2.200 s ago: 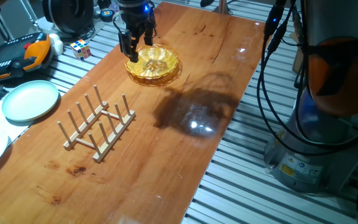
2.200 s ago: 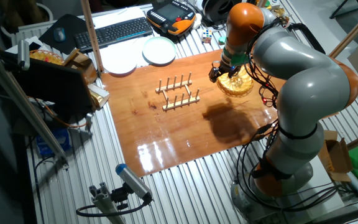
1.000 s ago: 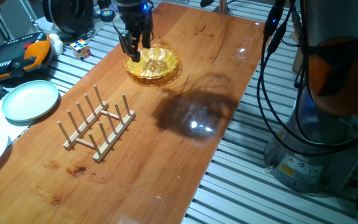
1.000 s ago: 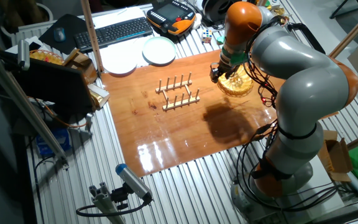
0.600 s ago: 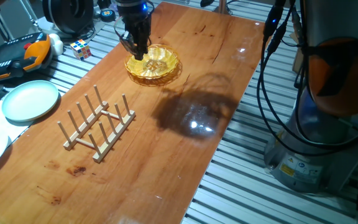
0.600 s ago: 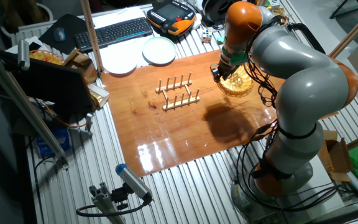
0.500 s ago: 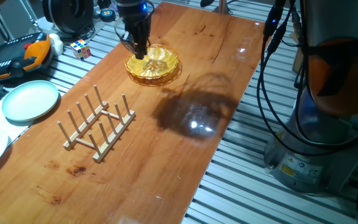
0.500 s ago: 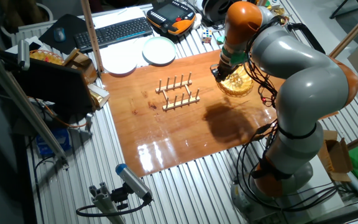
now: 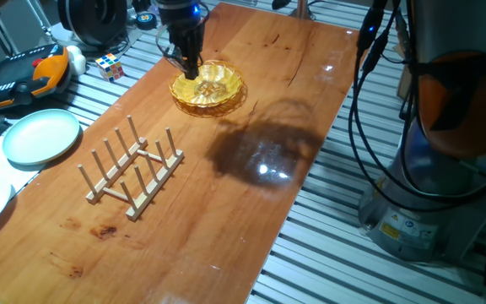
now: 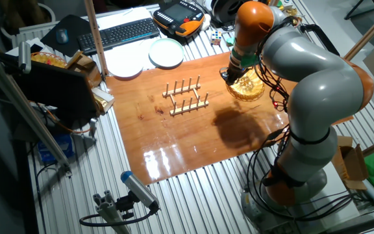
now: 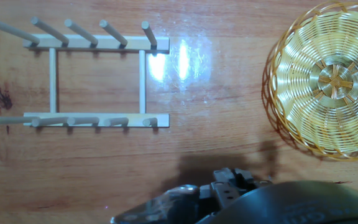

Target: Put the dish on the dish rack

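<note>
At the far edge, one fixed view: the gripper (image 9: pixel 191 73) stands at the near-left rim of the dish (image 9: pixel 208 86); fingers look pressed together in the air, so the dish is not pinched and not yet lifted.
Mid-table, same view: the dish rack (image 9: pixel 132 171) sits well apart from the dish, toward the near-left.
Other fixed view: the arm (image 10: pixel 304 84) bends over the table (image 10: pixel 174 143); dish (image 10: pixel 246 86) lies flat near the far edge, across from the robot base.
Hand view: dish (image 11: pixel 327 84) bowl-up, round, no long axis; rack (image 11: pixel 79 78) has rails running left-right, pegs upright.
Doing it well: judged, lift slowly, tip the dish on edge, drop it between pegs across the rails.
</note>
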Controlling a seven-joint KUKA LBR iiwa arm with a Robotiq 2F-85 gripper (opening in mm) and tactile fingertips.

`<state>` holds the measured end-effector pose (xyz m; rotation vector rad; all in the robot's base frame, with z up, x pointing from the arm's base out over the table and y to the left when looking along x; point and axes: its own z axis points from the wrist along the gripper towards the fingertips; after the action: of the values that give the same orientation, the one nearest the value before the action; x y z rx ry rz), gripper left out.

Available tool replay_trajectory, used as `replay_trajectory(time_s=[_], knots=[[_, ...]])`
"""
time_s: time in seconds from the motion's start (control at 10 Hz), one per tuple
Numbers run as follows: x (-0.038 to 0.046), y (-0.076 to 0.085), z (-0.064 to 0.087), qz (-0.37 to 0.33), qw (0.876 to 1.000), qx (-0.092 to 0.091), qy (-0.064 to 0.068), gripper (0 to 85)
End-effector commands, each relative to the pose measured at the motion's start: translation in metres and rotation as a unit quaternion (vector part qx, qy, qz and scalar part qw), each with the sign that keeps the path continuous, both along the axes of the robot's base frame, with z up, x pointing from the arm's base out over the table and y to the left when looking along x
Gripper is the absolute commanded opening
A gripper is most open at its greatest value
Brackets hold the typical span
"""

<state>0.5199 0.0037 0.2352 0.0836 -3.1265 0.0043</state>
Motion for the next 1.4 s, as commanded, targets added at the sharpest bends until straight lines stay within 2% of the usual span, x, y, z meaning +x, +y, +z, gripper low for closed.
replay_trajectory(time_s=[0.0,0.1,0.4,0.5,0.8,1.0,1.3], knots=[[0.0017,-0.002,-0.002,0.001,1.000,0.000,0.001,0.7],[0.0049,-0.004,-0.006,0.008,1.000,-0.011,0.001,0.7],[0.0170,-0.012,-0.022,0.005,1.000,-0.019,-0.002,0.7],[0.0213,-0.014,-0.027,0.004,1.000,-0.028,-0.005,0.7],[0.0303,-0.019,-0.040,-0.005,0.999,-0.039,-0.010,0.7],[0.0366,-0.019,-0.048,-0.014,0.998,-0.063,-0.017,0.7],[0.0424,-0.021,-0.056,-0.021,0.996,-0.080,-0.020,0.7]])
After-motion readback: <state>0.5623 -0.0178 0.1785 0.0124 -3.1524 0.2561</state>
